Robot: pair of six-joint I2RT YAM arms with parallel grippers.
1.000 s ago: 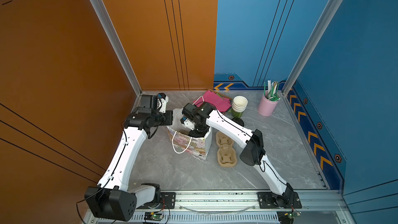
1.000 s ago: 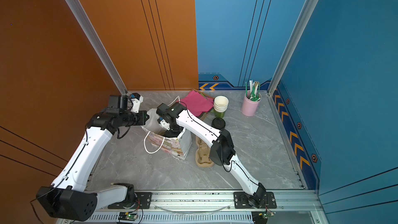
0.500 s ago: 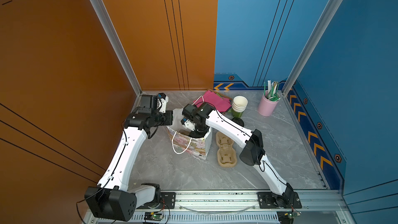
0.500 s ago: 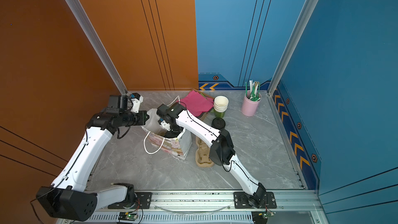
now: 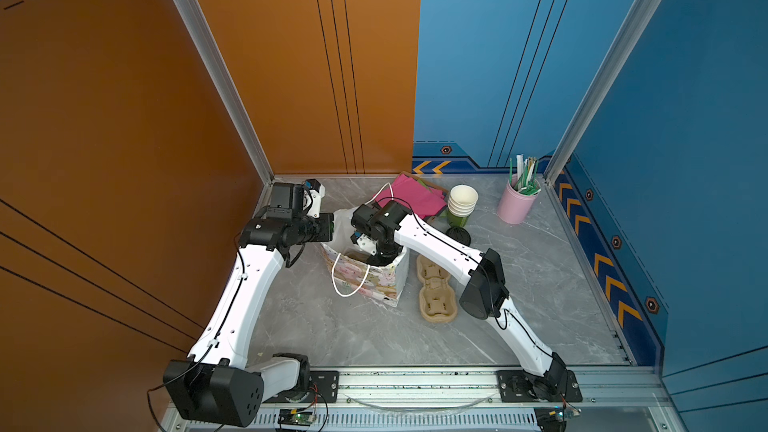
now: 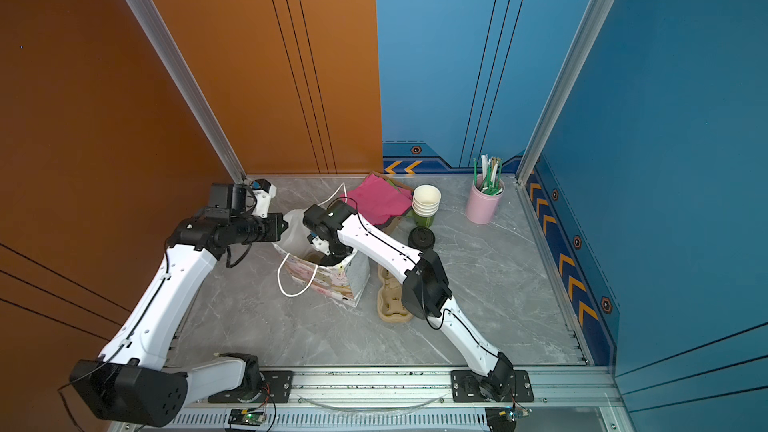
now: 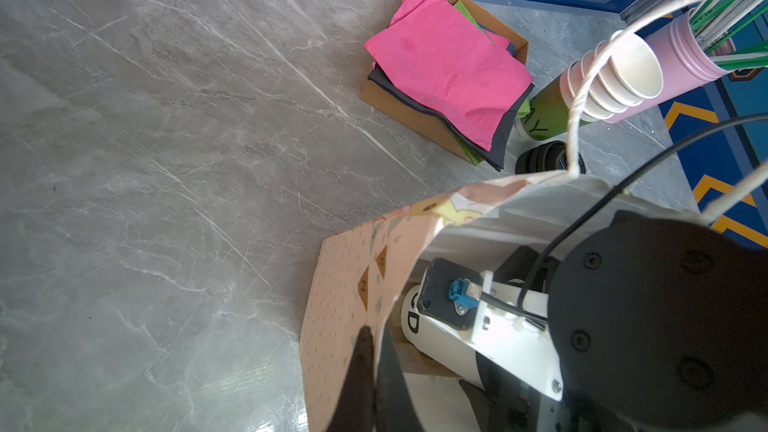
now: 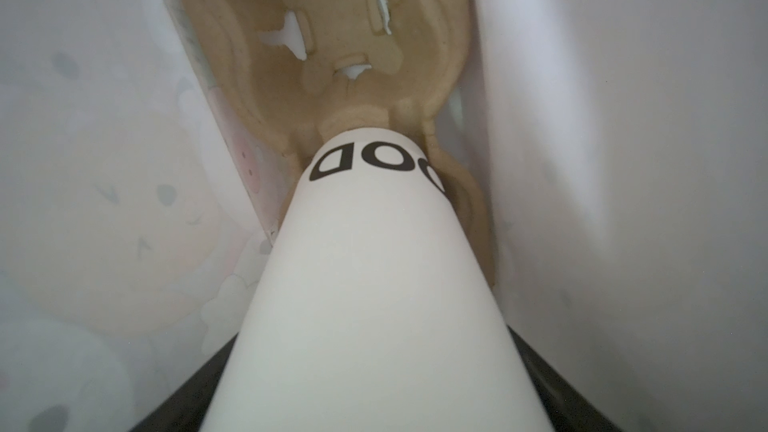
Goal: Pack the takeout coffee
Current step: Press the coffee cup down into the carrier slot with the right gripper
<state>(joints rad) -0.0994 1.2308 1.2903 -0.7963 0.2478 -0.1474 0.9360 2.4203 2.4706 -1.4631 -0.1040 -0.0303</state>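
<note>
Patterned paper gift bag [image 5: 368, 282] with white cord handles stands on the grey marble table [image 5: 540, 276], mouth up. The rim on the left arm's side is pinched by the left gripper [image 7: 374, 351]. Its fingers [image 7: 360, 359] are fully closed on the paper wall, one outside and one inside. Judged: the mouth is pulled wide so the other arm can get in.

The right gripper [image 5: 376, 254] is reached down into the bag. Its fingers [image 8: 559, 384] are spread wide and pressed on both sides of the white paper cup with dark lettering [image 8: 370, 268]. The cup is inside the bag, base at a socket of a brown moulded pulp carrier [image 8: 332, 35] on the bag floor. Whether the base touches cannot be told, and the lid is not clearly seen. Judged: the cup is gripped high so the base can be seated in the socket and not tip.

Around: a second brown pulp carrier [image 5: 434, 288] lies on the table just beside the bag, partly hidden by the right arm. Behind are a stack of lidless white cups on a green one [image 5: 462, 201], a stack of black lids [image 5: 458, 236], a cardboard box of pink napkins [image 5: 415, 197] and a pink cup of straws [image 5: 517, 201]. All are apart from the bag and not in the way.

In the way: the bag walls are close on both sides of the cup, and a cord handle [image 7: 582, 89] is arched close to the right arm. A snag is possible on withdrawal.
</note>
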